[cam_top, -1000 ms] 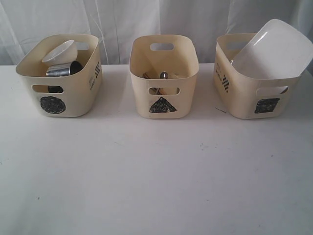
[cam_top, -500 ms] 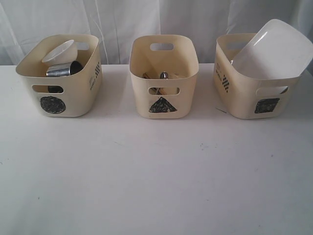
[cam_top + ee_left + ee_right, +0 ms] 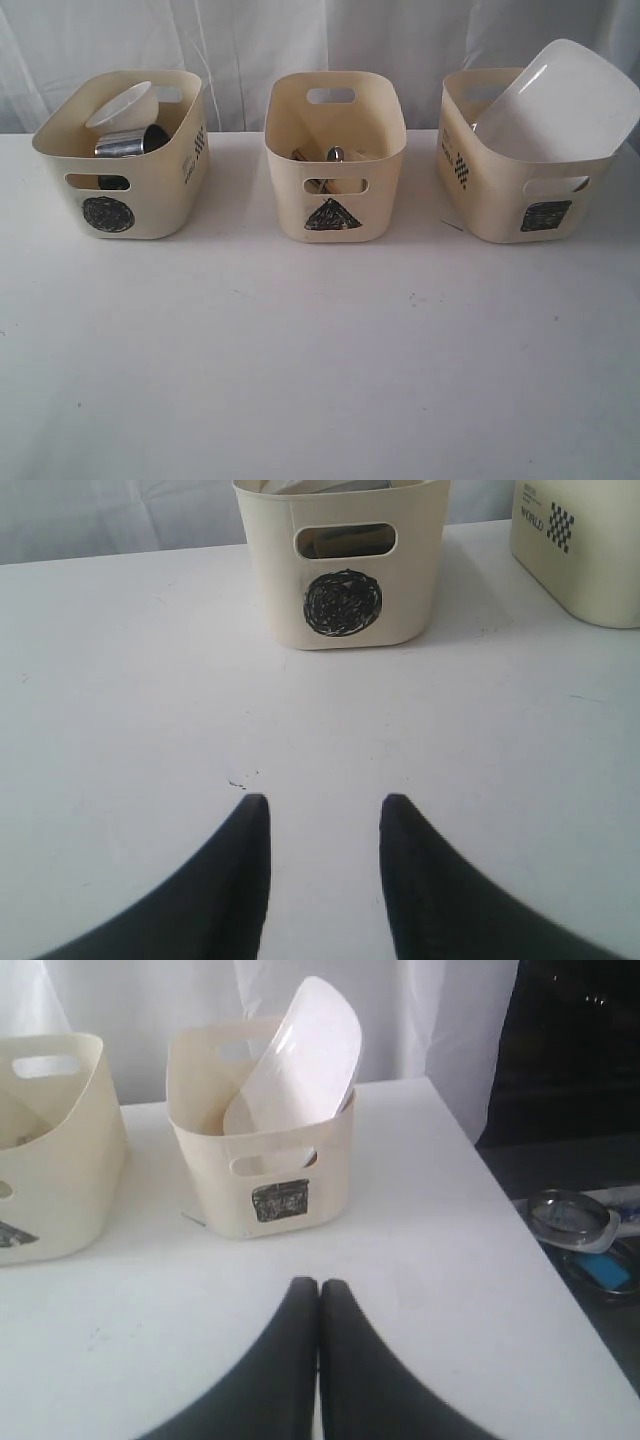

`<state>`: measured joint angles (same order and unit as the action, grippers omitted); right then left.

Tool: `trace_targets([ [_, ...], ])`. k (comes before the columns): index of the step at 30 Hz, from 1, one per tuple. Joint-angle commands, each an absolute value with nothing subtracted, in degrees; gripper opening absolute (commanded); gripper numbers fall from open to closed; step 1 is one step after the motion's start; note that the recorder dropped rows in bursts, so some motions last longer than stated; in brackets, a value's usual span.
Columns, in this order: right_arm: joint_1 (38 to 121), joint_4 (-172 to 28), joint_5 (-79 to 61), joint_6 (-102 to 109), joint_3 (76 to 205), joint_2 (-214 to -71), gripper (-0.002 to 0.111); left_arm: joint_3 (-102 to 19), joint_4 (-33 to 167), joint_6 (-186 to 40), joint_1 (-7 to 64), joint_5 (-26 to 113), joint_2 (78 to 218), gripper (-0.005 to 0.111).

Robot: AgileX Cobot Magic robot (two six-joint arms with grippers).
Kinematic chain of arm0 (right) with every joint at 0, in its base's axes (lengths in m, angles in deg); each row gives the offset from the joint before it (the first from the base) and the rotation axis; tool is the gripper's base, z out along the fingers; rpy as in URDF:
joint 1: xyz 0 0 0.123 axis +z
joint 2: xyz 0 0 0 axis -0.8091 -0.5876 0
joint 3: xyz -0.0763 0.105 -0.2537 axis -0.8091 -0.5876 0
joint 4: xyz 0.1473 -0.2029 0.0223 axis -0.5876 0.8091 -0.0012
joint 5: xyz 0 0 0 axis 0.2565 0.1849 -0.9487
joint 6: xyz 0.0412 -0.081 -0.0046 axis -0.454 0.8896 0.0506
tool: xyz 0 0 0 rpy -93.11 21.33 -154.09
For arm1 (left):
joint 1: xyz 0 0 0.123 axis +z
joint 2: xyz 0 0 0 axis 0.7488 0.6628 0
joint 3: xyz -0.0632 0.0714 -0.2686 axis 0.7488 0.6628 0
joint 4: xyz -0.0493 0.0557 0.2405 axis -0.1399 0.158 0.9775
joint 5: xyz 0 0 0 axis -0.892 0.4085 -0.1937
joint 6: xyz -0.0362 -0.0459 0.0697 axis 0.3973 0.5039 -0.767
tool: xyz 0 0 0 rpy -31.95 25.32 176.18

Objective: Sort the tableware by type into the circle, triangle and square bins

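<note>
Seen from the exterior view, three cream bins stand in one row at the far side of the white tabletop (image 3: 320, 360), well apart from each other.

The circle bin (image 3: 160, 190) stands at about 10 o'clock of the tabletop. Inside it a small white bowl (image 3: 125, 105) lies tilted on a steel mug (image 3: 122, 144), and the mug lies on its side.

The triangle bin (image 3: 385, 185) is at 12 o'clock. In it I can see the end of a steel handle (image 3: 334, 154) and something wooden (image 3: 300, 155) just beside it. The rest of its content is too hidden to name.

The square bin (image 3: 490, 205) is at about 2 o'clock. The large white square plate (image 3: 560, 100) stands in it on its edge, it leans toward 2 o'clock and reaches high over the rim.

The left fingers (image 3: 245, 865) are parted with a clear gap, and nothing is between them. They hang over bare tabletop, and the circle bin is in front of them, not touching.

The right fingers (image 3: 298, 1335) are pressed together tip to tip and they hold nothing. They are over bare tabletop too, with the square bin and its plate in front of them.
</note>
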<state>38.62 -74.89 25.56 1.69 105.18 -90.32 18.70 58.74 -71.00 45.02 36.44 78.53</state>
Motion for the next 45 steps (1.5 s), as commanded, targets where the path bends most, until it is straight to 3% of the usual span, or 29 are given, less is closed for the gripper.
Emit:
trace_targets([
  [1,38.63,-70.45,26.39,1.55,104.83,-90.09,0.0,18.95,58.33,-71.09,44.95,36.23,78.24,0.042],
  [24,38.63,-69.79,16.28,1.55,103.39,-89.04,0.0,18.95,58.33,-71.09,44.95,36.23,78.24,0.042],
  [31,38.63,-70.29,7.99,1.43,94.33,-80.05,0.0,18.95,58.33,-71.09,44.95,36.23,78.24,0.042],
  [45,38.63,-73.43,6.07,1.43,78.65,-71.44,0.0,18.95,58.33,-71.09,44.95,36.23,78.24,0.042],
])
